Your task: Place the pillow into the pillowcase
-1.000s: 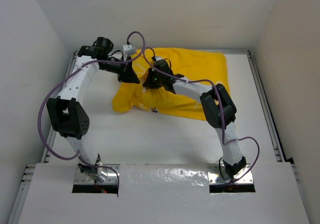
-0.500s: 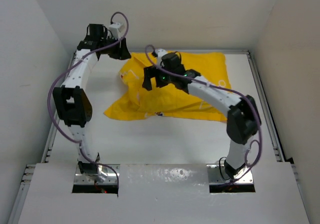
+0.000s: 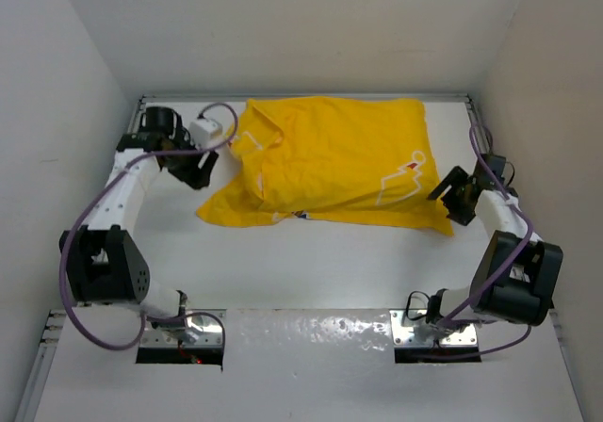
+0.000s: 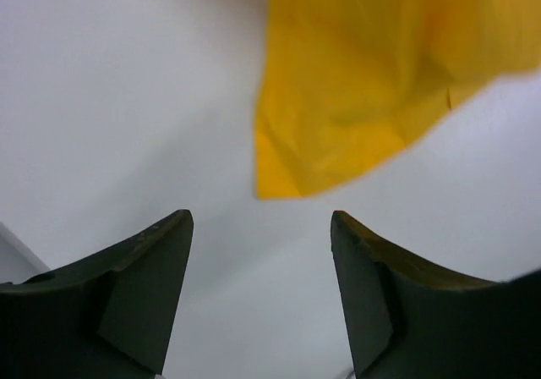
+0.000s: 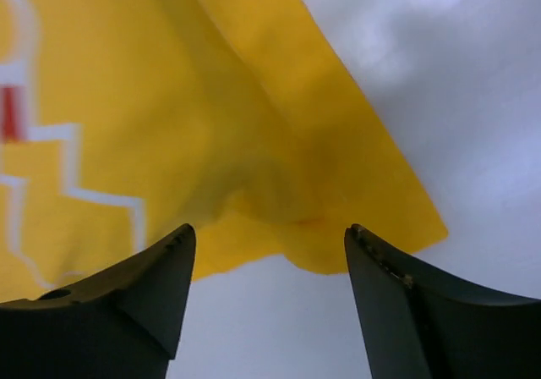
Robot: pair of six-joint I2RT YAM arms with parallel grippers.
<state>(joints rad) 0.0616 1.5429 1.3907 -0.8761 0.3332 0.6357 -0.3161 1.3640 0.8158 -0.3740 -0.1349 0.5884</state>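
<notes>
The yellow pillowcase (image 3: pixel 330 163) lies bulging at the back of the white table, its white printed lines facing up. No white of the pillow shows; it is hidden. My left gripper (image 3: pixel 201 170) hovers close to the case's near-left corner, open and empty. In the left wrist view that corner of the pillowcase (image 4: pixel 363 83) lies ahead of the open gripper (image 4: pixel 260 216). My right gripper (image 3: pixel 449 196) sits at the case's near-right corner, open and holding nothing. In the right wrist view the pillowcase (image 5: pixel 211 125) edge lies just beyond the gripper (image 5: pixel 270 228).
Metal rails (image 3: pixel 490 186) run along the table's left, back and right sides, with white walls close behind them. Purple cables loop off both arms. Bare white table (image 3: pixel 311 262) stretches between the case and the arm bases.
Both grippers were shut at the case's left end. They have opened and let go; the left drew back to the left, the right swung to the far right. The case settled, bulging.
</notes>
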